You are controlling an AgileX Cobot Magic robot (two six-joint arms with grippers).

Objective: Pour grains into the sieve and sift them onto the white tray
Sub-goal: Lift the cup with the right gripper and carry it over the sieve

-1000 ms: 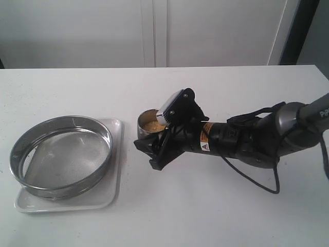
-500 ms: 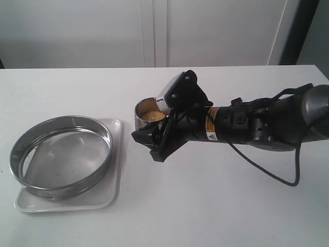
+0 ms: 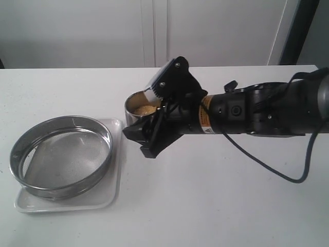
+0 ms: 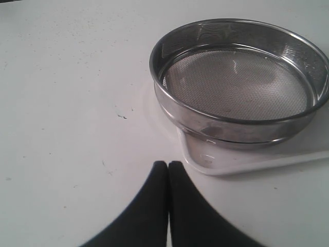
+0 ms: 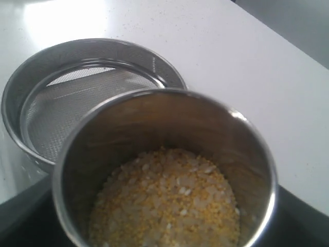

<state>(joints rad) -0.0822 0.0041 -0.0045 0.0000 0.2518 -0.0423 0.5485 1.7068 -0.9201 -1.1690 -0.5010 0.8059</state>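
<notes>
Right end effector point(image 3: 140, 125) clamped on one cup point(image 5: 169, 128) of grains point(image 5: 164, 206); left end effector point(image 4: 168, 169) together; one sieve point(image 3: 67, 159), one tray point(image 3: 116, 150)

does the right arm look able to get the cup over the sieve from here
Probably yes: the right gripper holds the cup just beside the sieve, whose top is open, and nothing stands between them.

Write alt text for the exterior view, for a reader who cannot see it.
A black robot arm reaching in from the right grips a steel cup of yellow grains in its pincer, just right of a white tray. An empty round sieve sits on the tray, on a white table.
</notes>
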